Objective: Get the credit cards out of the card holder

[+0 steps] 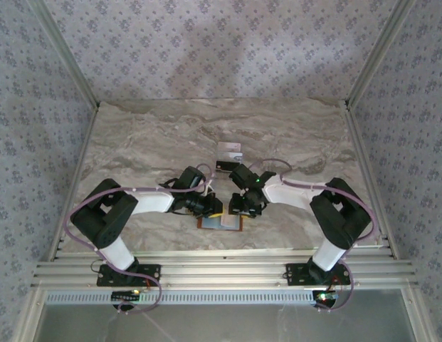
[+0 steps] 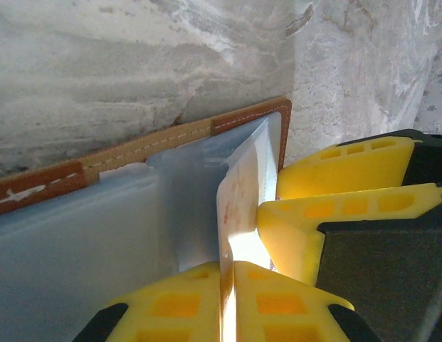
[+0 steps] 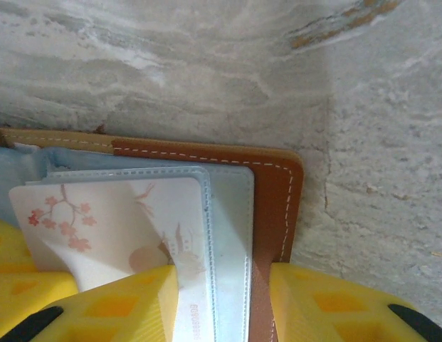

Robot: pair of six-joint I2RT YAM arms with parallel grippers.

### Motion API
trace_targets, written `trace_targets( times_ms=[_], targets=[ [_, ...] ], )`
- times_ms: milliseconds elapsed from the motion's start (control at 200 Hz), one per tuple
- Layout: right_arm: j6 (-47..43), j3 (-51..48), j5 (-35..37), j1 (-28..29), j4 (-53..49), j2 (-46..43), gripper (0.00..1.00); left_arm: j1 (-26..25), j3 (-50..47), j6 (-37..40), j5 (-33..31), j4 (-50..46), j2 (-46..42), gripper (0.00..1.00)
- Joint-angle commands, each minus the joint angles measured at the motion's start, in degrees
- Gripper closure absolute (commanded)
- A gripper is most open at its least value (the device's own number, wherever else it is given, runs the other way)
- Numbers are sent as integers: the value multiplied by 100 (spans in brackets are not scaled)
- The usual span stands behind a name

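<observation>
One holder [image 3: 277, 206] lies open on the table [image 1: 135, 135] between the arms. Four cards counted. Blossom card [image 3: 100, 221] sits at its grey-blue pocket, its small print too small to read. Left gripper [image 2: 226, 278] clenched on this card's edge. Right gripper [image 3: 224, 285] released, jaws straddling the holder's brown edge. Three cards lie beyond, apart.

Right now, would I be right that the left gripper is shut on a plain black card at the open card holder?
Not quite. The card is not plain black. It is pale with a reddish print, as the left wrist view shows. The rest holds: the left gripper is shut on it at the open card holder.
</observation>
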Motion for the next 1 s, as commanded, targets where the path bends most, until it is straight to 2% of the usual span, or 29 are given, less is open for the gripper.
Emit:
trace_targets(
  times_ms=[0, 315, 500, 745, 994],
  targets=[
    [-24, 117, 373, 111, -314, 280, 61, 23, -20, 135, 5, -59, 126, 86],
    [-96, 225, 746, 212, -546, 539, 73, 26, -26, 171, -16, -150, 12, 84],
    [-102, 226, 725, 225, -546, 533, 78, 30, -35, 181, 28, -114, -40, 89],
    [-122, 227, 676, 218, -695, 516, 78, 39, -25, 196, 19, -166, -85, 94],
    [-105, 222, 632, 198, -788, 427, 73, 108, -49, 427, -56, -577, -357, 96]
  ],
)
